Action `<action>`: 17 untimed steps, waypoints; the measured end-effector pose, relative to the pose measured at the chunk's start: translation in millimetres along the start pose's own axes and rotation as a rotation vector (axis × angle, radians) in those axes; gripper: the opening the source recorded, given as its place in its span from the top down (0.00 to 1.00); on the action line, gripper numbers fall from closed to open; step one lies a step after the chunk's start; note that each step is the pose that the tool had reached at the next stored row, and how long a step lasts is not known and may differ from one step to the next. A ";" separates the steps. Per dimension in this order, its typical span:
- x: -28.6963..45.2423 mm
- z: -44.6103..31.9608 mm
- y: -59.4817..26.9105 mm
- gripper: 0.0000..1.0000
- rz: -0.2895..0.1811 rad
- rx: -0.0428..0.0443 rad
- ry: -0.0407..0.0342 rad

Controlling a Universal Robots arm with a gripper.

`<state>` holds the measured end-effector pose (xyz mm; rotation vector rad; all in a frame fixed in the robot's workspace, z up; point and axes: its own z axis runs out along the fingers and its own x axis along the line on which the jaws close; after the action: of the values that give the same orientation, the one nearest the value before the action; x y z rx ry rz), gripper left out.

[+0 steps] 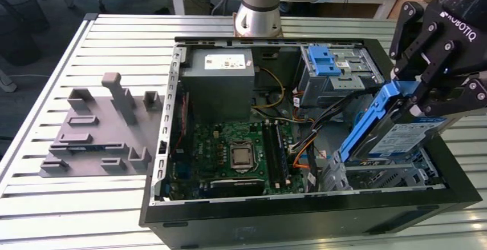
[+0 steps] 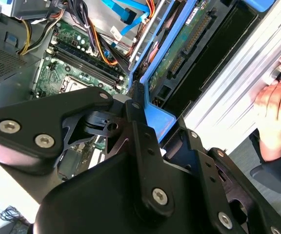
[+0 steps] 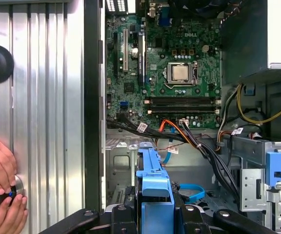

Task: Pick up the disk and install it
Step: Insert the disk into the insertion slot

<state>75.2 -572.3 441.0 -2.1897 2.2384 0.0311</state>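
One disk (image 1: 403, 136) hangs tilted at the exterior view's right edge, mid-height. Its lower end meets the metal drive bay (image 1: 384, 176) in the lower right corner of the open computer case (image 1: 304, 218). The gripper (image 1: 434, 99) pinches its upper end, fingers (image 1: 411, 61) pressed against the blue bracket (image 1: 369, 124).

In the second wrist view the disk's green underside runs away from the gripper, and a person's hands (image 2: 276, 109) rest on the slatted table (image 2: 233, 87) beside the case.

In the first wrist view the bracket (image 3: 155, 190) points into the bay, with black and orange cables (image 3: 189, 139) lying just beyond it.

The risks, as I judge them: the tilt could jam the bracket on the bay's rails, a loose cable could get trapped underneath, and the hands sit close to the arm's working space.
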 end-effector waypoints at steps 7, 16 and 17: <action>0.1 3.7 -0.1 0.64 0.003 0.0001 -0.0001; 0.2 8.1 -0.1 0.64 0.004 0.0001 0.0000; 0.2 8.7 -0.1 0.64 0.004 0.0001 -0.0001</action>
<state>75.2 -572.3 432.3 -2.1848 2.2431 0.0310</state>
